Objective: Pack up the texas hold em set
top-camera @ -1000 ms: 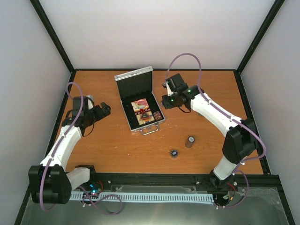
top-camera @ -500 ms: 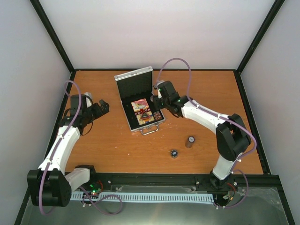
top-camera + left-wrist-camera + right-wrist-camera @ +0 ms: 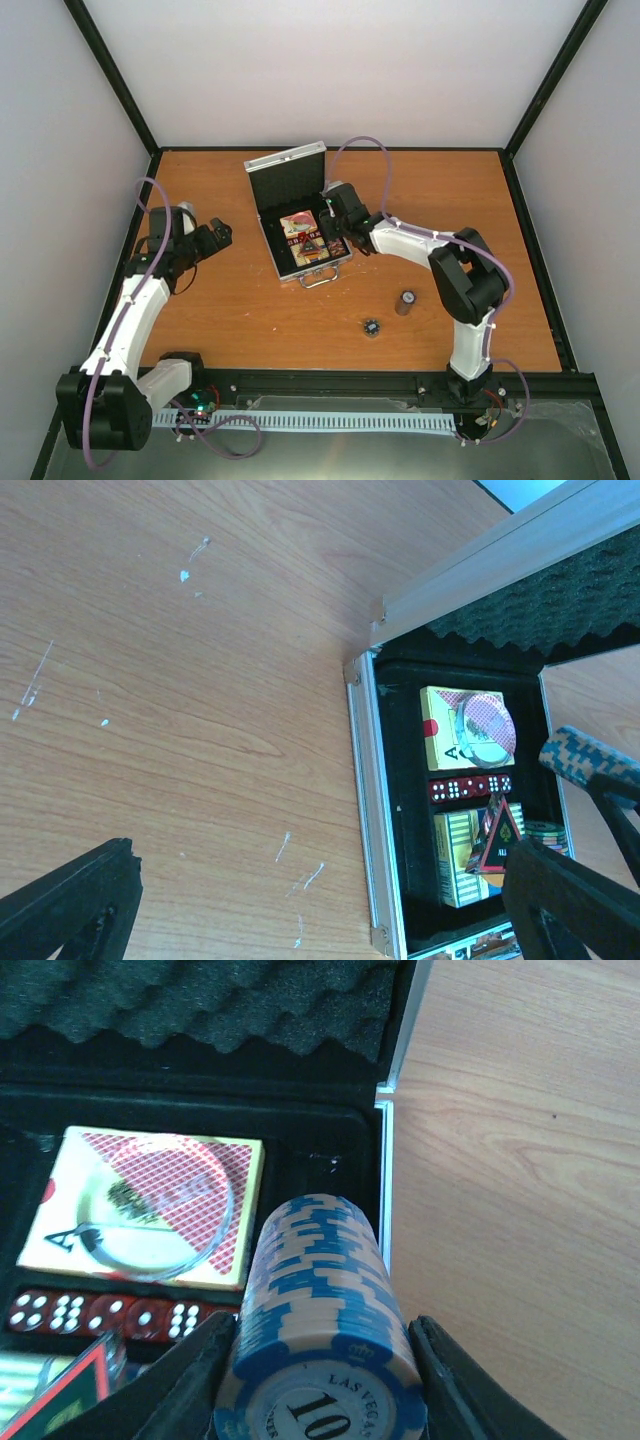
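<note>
Wooden table [image 3: 250,310], right arm [image 3: 410,240] stretched over case [image 3: 290,185], fingers [image 3: 185,1390] gripping chip stack [image 3: 320,1300]

Overhead, 2 wrist close-ups: common case [image 3: 288,185]

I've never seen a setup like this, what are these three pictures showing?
Two white robot arms are bolted to a wooden table. The wide picture looks down from above; the other two come from cameras on each arm's wrist. An open silver case lies on the table, holding cards, red dice and a triangular button. Two small dark pieces sit loose nearer the arms. The right gripper holds a stack of blue chips over the case. The left gripper is open and empty.
</note>
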Action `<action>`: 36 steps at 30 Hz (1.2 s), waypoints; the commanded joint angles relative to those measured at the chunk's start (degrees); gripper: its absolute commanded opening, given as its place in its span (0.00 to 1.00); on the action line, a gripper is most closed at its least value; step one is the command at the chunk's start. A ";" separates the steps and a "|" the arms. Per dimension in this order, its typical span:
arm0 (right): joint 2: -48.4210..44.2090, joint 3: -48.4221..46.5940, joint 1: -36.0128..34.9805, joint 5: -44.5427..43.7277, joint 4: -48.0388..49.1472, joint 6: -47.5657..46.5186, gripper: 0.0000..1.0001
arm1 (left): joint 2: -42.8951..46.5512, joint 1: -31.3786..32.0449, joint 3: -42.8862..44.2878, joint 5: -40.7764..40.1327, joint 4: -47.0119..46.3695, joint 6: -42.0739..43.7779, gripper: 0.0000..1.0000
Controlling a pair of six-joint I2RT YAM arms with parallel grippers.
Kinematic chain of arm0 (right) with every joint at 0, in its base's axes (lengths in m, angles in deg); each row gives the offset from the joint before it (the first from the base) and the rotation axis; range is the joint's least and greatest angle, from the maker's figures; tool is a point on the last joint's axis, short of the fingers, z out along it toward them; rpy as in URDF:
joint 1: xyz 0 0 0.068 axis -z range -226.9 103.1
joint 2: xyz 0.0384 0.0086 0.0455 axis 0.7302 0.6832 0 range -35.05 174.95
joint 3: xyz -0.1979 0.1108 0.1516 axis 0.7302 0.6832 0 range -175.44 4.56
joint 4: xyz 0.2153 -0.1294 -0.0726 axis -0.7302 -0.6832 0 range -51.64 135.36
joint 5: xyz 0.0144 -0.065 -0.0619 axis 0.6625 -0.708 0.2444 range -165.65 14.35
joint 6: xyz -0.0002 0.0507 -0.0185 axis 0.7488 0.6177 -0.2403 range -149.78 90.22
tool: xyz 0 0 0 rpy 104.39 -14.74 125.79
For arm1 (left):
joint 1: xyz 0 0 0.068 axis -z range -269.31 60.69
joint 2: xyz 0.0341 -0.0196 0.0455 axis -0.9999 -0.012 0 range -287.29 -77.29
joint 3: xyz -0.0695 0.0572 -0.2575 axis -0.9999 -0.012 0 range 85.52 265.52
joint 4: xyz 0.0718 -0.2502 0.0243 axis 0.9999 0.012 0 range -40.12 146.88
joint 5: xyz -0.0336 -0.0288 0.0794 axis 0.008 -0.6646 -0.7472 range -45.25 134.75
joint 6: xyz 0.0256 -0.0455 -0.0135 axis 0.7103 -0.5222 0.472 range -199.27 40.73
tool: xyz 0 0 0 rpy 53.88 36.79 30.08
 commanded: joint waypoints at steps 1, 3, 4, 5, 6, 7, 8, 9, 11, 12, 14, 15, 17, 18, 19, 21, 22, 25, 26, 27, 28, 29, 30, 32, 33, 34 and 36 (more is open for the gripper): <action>3.26 -3.95 -0.26 -4.02 6.17 -1.62 0.36 | 1.84 -0.25 2.29 -1.37 1.96 -1.33 1.00; 4.44 -4.81 -0.19 -3.87 6.44 -1.86 0.36 | 2.56 -0.25 2.46 -1.95 2.68 -1.61 1.00; 5.00 -5.33 -0.15 -3.98 6.40 -1.97 0.36 | 2.93 -0.25 2.44 -2.10 2.94 -1.77 1.00; 5.62 -5.86 -0.18 -4.14 6.43 -1.98 0.36 | 3.27 -0.24 2.48 -2.09 3.19 -1.82 1.00; 6.54 -6.29 -0.19 -4.20 6.53 -2.07 0.36 | 3.42 -0.24 2.53 -2.14 3.43 -1.84 1.00; 7.24 -6.60 -0.19 -4.16 6.51 -2.07 0.36 | 3.49 -0.24 2.64 -2.07 3.78 -1.72 1.00; 7.77 -6.82 -0.19 -4.13 6.42 -1.93 0.37 | 3.51 -0.23 2.80 -2.01 4.13 -1.50 1.00; 8.11 -6.93 -0.19 -4.17 6.22 -1.58 0.37 | 3.48 -0.24 2.98 -1.95 4.52 -1.25 1.00; 8.10 -6.72 -0.19 -4.29 5.08 -0.66 0.39 | 3.21 -0.26 3.24 -1.91 5.16 -0.60 1.00; 7.75 -6.33 -0.19 -4.34 4.50 -0.13 0.40 | 3.07 -0.30 3.27 -1.80 5.36 -0.38 1.00; 6.28 -4.78 -0.20 -4.24 3.85 0.68 0.45 | 2.85 -0.25 3.08 -1.50 5.30 0.02 1.00; 5.36 -3.98 -0.15 -3.98 3.58 0.99 0.48 | 2.67 -0.25 2.90 -1.28 5.18 0.12 1.00; 2.96 -2.45 -0.19 -3.18 2.62 1.34 0.55 | 2.15 -0.25 2.54 -0.72 4.77 0.50 1.00; 1.62 -1.79 -0.19 -2.59 2.20 1.40 0.60 | 1.86 -0.29 2.42 -0.54 4.50 0.74 1.00; 0.14 -1.15 -0.19 -1.82 1.88 1.30 0.64 | 1.48 -0.26 2.25 -0.32 4.19 0.98 1.00; -2.90 -0.33 -0.19 -0.97 0.69 1.31 0.70 | 0.60 -0.23 2.23 0.23 3.55 1.36 1.00; -4.20 -0.10 -0.19 -0.76 0.12 1.42 0.72 | 0.19 -0.25 2.27 0.43 3.19 1.49 1.00; -7.28 -0.53 0.23 -0.39 -2.13 2.36 0.75 | -0.98 -0.25 2.48 0.86 1.81 1.77 1.00; -7.75 -0.93 0.76 0.61 -3.49 3.21 0.76 | -1.16 -0.25 2.55 0.89 1.45 1.85 1.00; -7.80 -1.53 1.89 2.12 -4.66 4.56 0.77 | -1.42 -0.25 2.57 0.99 1.04 1.86 1.00; -7.47 -2.35 2.88 3.59 -6.41 5.97 0.77 | -1.62 -0.24 2.58 1.00 0.73 1.86 1.00; -6.86 -3.46 3.82 5.01 -8.28 7.37 0.77 | -1.80 -0.25 2.64 1.00 0.48 1.86 1.00; -6.08 -4.67 4.93 6.89 -9.89 8.55 0.77 | -1.96 -0.26 2.66 1.07 0.33 1.86 1.00; -3.84 -7.48 6.87 10.89 -13.57 10.82 0.78 | -2.19 -0.25 2.75 1.04 0.09 1.99 1.00; -2.63 -8.96 7.59 12.55 -15.29 11.87 0.79 | -2.21 -0.21 2.81 1.00 0.02 2.07 1.00; -1.36 -10.64 8.19 14.17 -16.89 12.66 0.79 | -2.28 -0.21 2.88 0.94 0.02 2.16 1.00; 1.19 -13.64 9.15 16.79 -19.57 13.99 0.80 | -2.19 -0.25 2.98 0.85 0.01 2.40 1.00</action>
